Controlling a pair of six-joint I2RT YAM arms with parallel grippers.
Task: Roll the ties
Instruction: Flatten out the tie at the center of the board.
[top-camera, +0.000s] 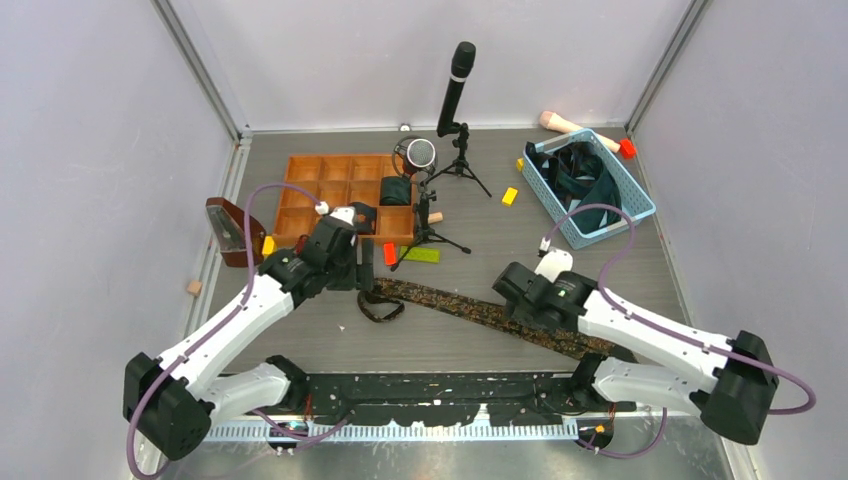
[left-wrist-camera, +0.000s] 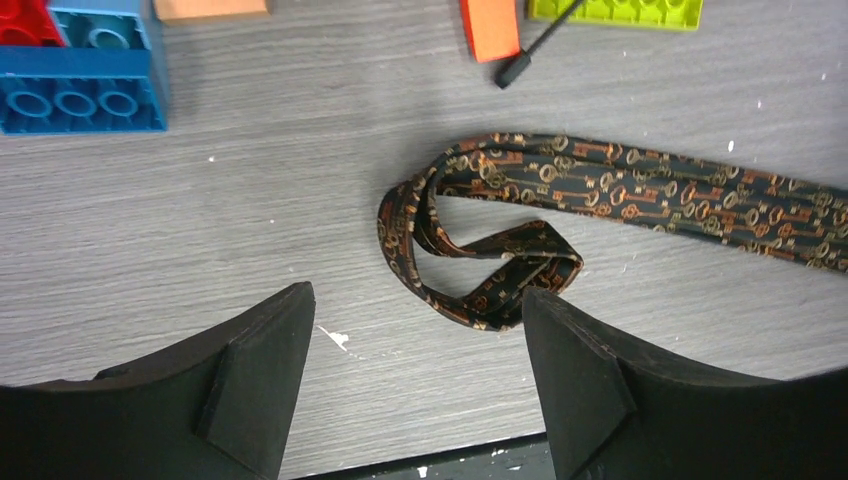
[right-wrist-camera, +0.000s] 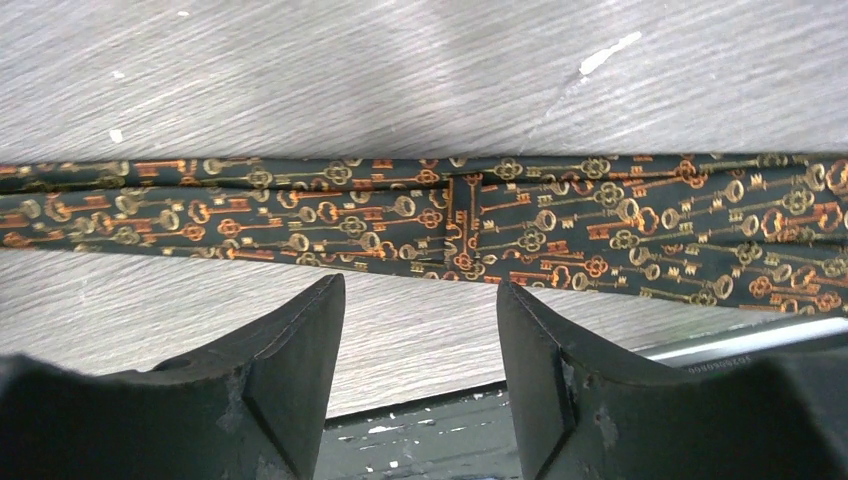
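A dark tie with brown-gold key speckles (top-camera: 455, 305) lies across the table in front of both arms. Its narrow left end is curled into a loose loop (left-wrist-camera: 470, 250). My left gripper (left-wrist-camera: 415, 320) is open and empty just near of that loop; in the top view it (top-camera: 355, 275) sits left of the tie's end. My right gripper (right-wrist-camera: 420, 300) is open and empty, just near of the flat tie (right-wrist-camera: 420, 215); in the top view it (top-camera: 515, 300) is at the tie's middle. A dark rolled tie (top-camera: 396, 190) sits in the wooden tray. Several dark ties (top-camera: 585, 180) fill the blue basket.
A wooden compartment tray (top-camera: 330, 190) stands at the back left, a blue basket (top-camera: 620, 215) at the back right. Two microphone tripods (top-camera: 455, 130) stand between them. Toy bricks lie about: blue (left-wrist-camera: 80, 85), orange (left-wrist-camera: 490, 28), green (left-wrist-camera: 615, 10). The black front rail (top-camera: 450, 385) borders the table.
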